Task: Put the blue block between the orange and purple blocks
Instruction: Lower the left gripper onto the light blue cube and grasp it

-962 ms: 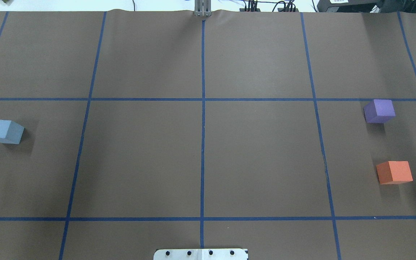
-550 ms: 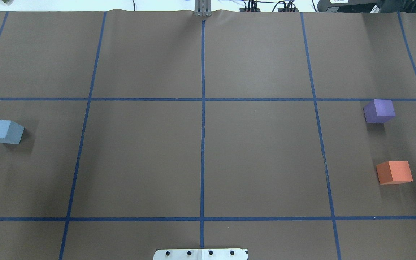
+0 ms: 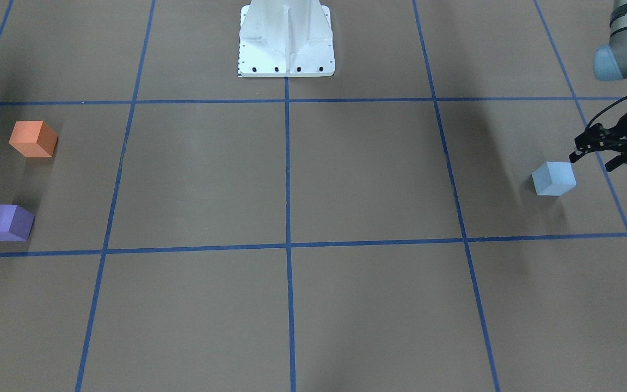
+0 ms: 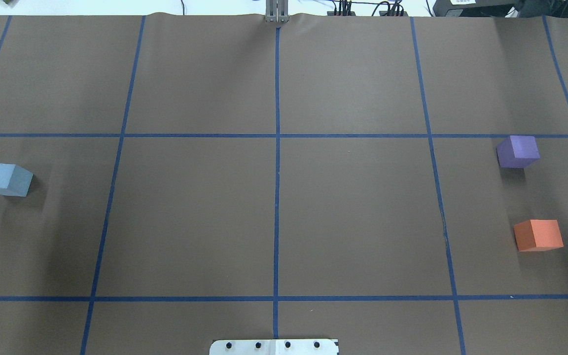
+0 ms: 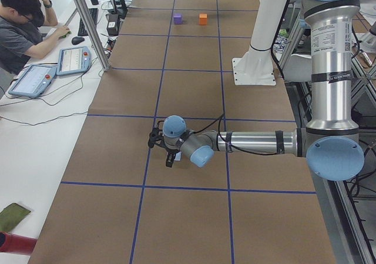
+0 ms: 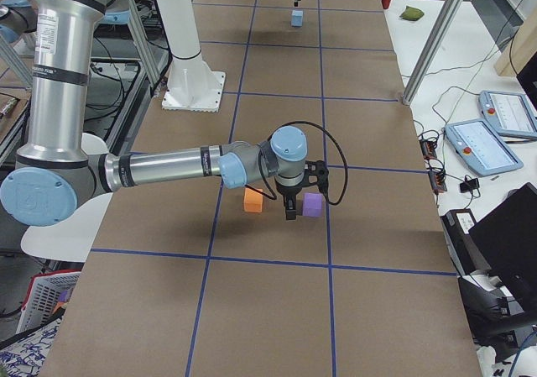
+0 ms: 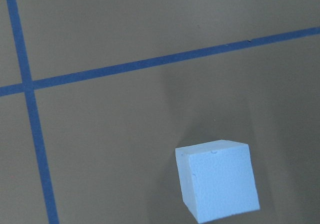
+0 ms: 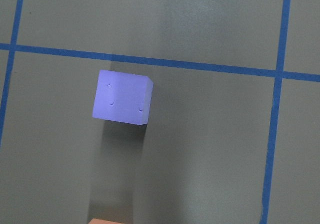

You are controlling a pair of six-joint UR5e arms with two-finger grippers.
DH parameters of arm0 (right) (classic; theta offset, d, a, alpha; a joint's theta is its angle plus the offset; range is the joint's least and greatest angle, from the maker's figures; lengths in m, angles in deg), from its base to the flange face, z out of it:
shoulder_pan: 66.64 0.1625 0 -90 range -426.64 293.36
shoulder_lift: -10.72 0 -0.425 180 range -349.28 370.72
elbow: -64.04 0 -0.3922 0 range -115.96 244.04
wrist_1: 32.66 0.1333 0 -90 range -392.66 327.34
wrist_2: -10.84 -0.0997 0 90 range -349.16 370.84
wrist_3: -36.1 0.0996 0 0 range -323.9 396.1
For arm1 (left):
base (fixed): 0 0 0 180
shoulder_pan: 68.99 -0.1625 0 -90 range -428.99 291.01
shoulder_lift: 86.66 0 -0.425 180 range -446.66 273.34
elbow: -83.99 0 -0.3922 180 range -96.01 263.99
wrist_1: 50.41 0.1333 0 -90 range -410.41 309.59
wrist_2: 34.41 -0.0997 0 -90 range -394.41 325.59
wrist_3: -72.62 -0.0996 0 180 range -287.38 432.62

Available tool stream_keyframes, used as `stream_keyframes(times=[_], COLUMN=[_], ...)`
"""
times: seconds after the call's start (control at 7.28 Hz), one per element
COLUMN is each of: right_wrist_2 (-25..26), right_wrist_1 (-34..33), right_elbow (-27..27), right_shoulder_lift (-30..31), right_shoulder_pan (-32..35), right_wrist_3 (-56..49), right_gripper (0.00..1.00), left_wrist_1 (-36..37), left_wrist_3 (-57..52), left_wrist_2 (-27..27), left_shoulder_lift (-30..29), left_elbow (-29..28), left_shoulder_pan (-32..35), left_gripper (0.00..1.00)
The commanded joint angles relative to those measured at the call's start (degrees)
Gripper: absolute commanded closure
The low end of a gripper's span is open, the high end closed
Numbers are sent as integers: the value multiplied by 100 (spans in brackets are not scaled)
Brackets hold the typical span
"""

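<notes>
Exterior front-facing: left fingers (image 3: 613, 163) spread (just beside blue block (image 3: 553, 178)); right fingers (image 6: 291, 207) cannot tell; no operator in view.

No text, label, brand, number or sign could be read in any view. The screens of the two tablets (image 5: 73, 60) on the side desk were too small to make out.
</notes>
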Motion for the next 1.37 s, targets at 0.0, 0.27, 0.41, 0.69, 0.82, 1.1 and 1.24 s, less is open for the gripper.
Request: stream_keyframes(times=[0.0, 0.27, 0.41, 0.69, 0.82, 1.1, 1.24], right_wrist_2=[0, 0, 0, 0, 0, -9, -9], right_wrist_1=[-1, -1, -1, -1, -1, 8, 8], right_elbow=[1, -8, -8, -8, -8, -8, 1], right_shoulder_lift=[18, 18, 26, 35, 35, 62, 62], right_shoulder_pan=[-6, 2, -6, -6, -6, -6, -6], right_wrist_3=[2, 2, 2, 2, 2, -7, -7], right_gripper=[0, 0, 0, 0, 0, 0, 0], left_wrist_1=[-232, -188, -188, -109, -65, 49, 215], left_wrist_3=[432, 677, 783, 775, 775, 784, 801], left_wrist_2=[-332, -349, -715, -921, -921, -912, -912], left_shoulder_lift=[-78, -96, -96, -105, -105, -235, -402], left_elbow=[-24, -33, -33, -77, -77, -7, 46], left_shoulder_pan=[-399, -618, -811, -989, -989, -980, -980], left_gripper=[0, 0, 0, 3, 23, 71, 77])
